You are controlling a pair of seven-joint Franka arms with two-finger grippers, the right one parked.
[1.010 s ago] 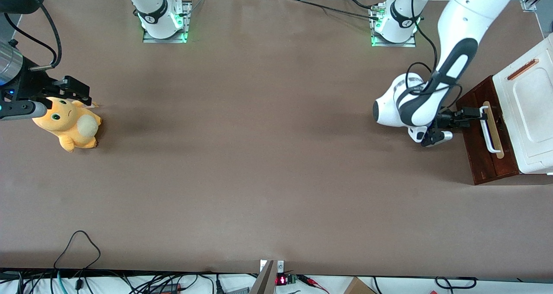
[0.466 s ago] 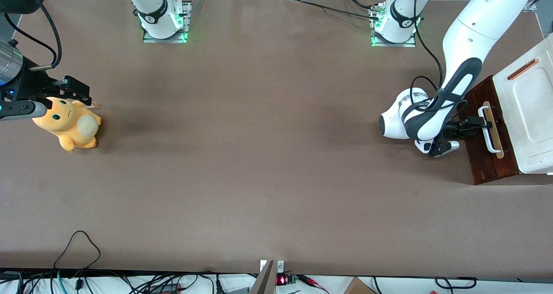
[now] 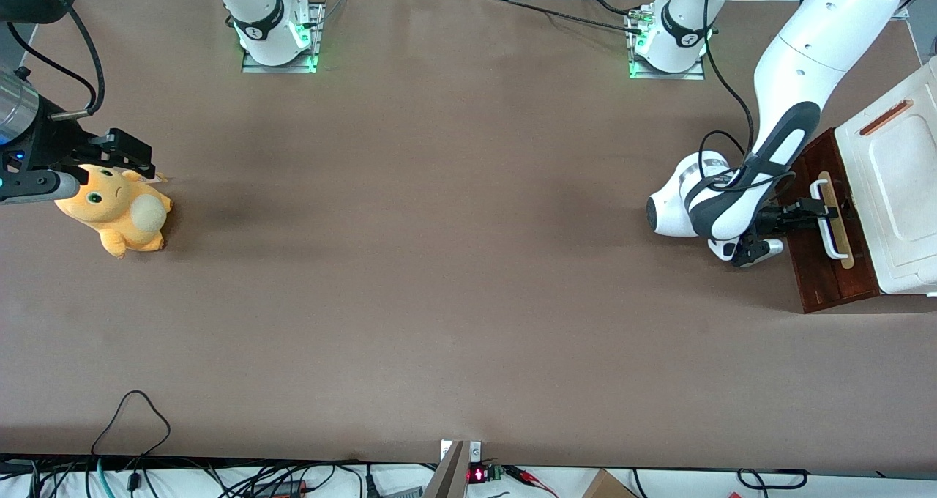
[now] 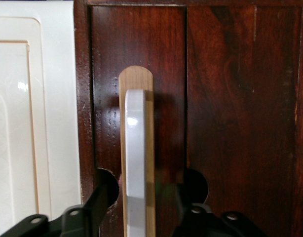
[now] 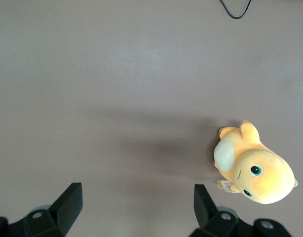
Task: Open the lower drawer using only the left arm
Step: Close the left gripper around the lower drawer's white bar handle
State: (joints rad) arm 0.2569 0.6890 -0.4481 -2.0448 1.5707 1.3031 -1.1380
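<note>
The lower drawer (image 3: 818, 278) is a dark red-brown wooden front (image 4: 104, 74) at the working arm's end of the table. It looks shut. Its white bar handle (image 3: 831, 227) (image 4: 135, 143) runs along a pale wood strip. The left arm (image 3: 794, 66) reaches down in front of the drawer. My gripper (image 3: 820, 210) (image 4: 150, 186) is open and straddles the handle near its middle. One black finger (image 4: 103, 195) stands on each side of the bar, with a small gap to it on both sides.
A white moulded plastic top (image 3: 897, 183) with an orange slot (image 3: 886, 117) lies above the drawer front. An orange plush toy (image 3: 113, 209) (image 5: 255, 170) sits toward the parked arm's end. Cables (image 3: 132, 417) trail at the table edge nearest the front camera.
The left arm has moved closer to the drawer front. The gripper slid along the handle toward the front camera, from its end to near its middle. The drawer has not moved.
</note>
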